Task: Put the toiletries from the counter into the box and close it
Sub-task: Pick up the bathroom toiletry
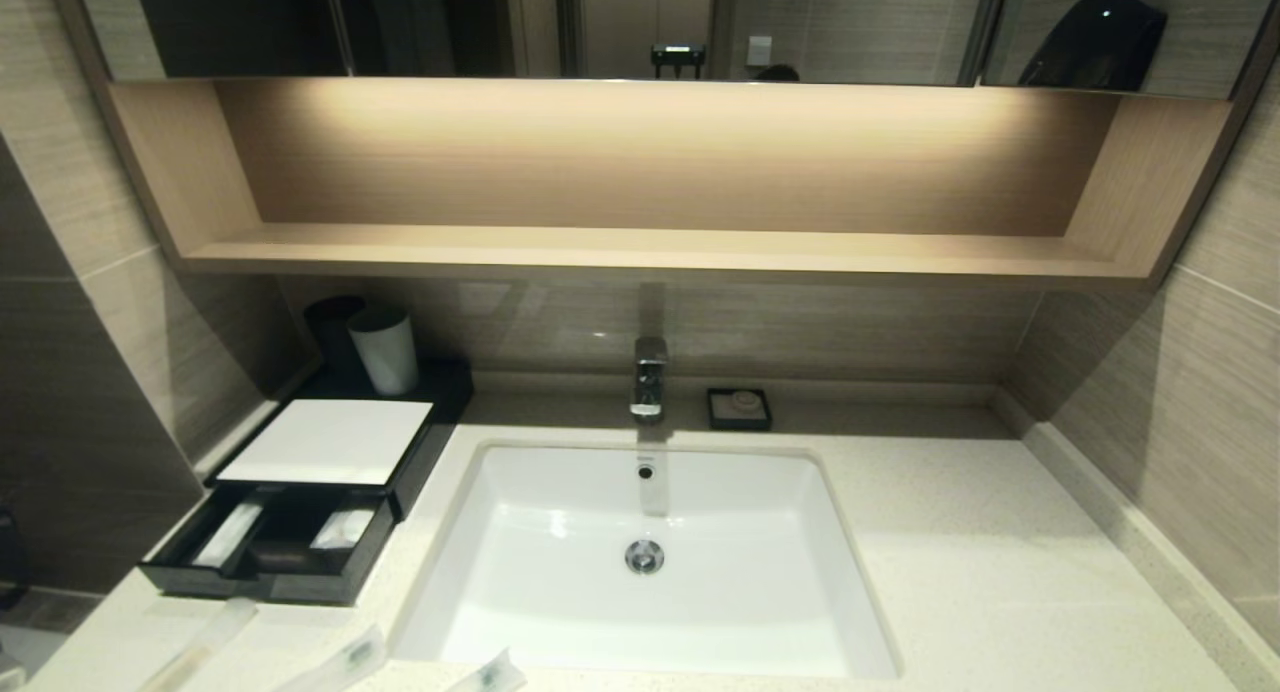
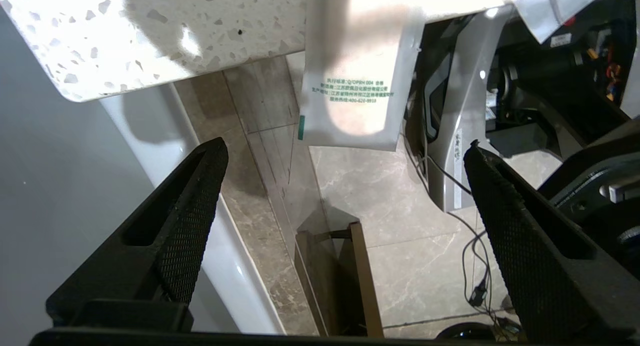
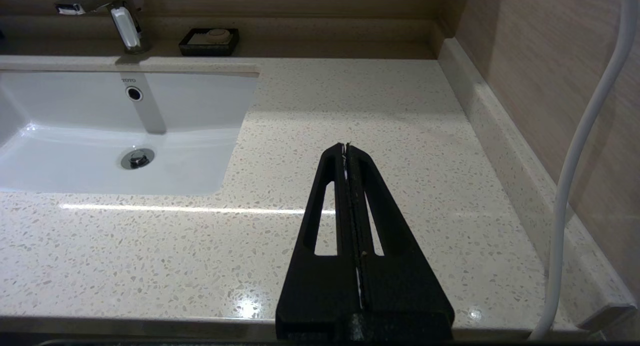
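The black box (image 1: 325,440) with its white top panel stands at the counter's (image 1: 960,572) back left. Its front drawer (image 1: 270,572) is pulled out, and two whitish packets lie in its compartments. Three toiletries packets (image 1: 205,642) (image 1: 345,662) (image 1: 490,675) lie along the counter's front edge. Neither gripper shows in the head view. In the left wrist view my left gripper (image 2: 345,151) is open and empty, out past the counter's edge (image 2: 150,31), just below a packet (image 2: 350,86) that overhangs it. My right gripper (image 3: 346,147) is shut and hovers over the counter right of the basin (image 3: 100,136).
The white basin (image 1: 645,552) fills the counter's middle, with a faucet (image 1: 650,377) and a small black soap dish (image 1: 739,409) behind it. Two cups (image 1: 383,347) stand behind the box. A wooden shelf (image 1: 650,247) hangs above. Below the left gripper are floor tiles, a wooden stool (image 2: 350,276) and cables (image 2: 475,266).
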{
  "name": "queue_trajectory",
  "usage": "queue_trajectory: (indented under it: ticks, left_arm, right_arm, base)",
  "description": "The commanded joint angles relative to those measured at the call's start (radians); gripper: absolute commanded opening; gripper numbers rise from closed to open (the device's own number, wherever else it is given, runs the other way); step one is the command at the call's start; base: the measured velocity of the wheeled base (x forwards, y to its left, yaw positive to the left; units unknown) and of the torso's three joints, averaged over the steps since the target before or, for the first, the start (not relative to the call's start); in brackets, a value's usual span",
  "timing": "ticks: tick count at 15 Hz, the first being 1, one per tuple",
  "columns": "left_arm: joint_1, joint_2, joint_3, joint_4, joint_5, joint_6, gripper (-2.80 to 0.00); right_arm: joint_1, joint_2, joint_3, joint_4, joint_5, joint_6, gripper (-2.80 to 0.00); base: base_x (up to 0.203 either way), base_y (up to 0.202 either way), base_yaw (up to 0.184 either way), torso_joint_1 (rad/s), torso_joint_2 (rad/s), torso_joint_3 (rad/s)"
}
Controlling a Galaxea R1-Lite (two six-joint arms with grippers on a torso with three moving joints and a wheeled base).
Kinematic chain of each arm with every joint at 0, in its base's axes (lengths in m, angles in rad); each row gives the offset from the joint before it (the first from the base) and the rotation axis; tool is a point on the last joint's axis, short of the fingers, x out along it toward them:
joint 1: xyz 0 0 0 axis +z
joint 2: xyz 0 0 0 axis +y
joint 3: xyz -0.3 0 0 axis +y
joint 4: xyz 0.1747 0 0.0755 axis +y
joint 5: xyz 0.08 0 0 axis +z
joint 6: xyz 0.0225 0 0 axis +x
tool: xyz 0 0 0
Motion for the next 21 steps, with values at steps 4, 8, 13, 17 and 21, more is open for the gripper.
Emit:
queue_trajectory:
  ticks: [4, 8, 13, 17, 21]
  left_arm:
    - [-0.011, -0.026, 0.041, -0.028, 0.007, -0.018, 0.00]
    - [-0.009, -0.051, 0.045, -0.018, 0.020, -0.048, 0.00]
    - [-0.009, -0.059, 0.057, -0.019, 0.036, -0.107, 0.00]
    - [-0.009, -0.044, 0.058, -0.027, 0.041, -0.119, 0.00]
    - [-0.009, -0.029, 0.058, -0.030, 0.040, -0.120, 0.00]
  right_arm:
    - [0.000, -0.001, 0.000, 0.000, 0.000, 0.000, -2.80]
    - [0.000, 0.000, 0.000, 0.000, 0.000, 0.000, -2.80]
    - [0.000, 0.000, 0.000, 0.000, 0.000, 0.000, -2.80]
    - [0.000, 0.000, 0.000, 0.000, 0.000, 0.000, -2.80]
    - [0.000, 0.000, 0.000, 0.000, 0.000, 0.000, -2.80]
  base:
    - [0.000, 0.000, 0.000, 0.000, 0.00, 0.000]
    - [0.000, 0.000, 0.000, 0.000, 0.00, 0.000]
    - [0.000, 0.000, 0.000, 0.000, 0.00, 0.000]
    - [0.000, 0.000, 0.000, 0.000, 0.00, 0.000]
    - [0.000, 0.000, 0.000, 0.000, 0.00, 0.000]
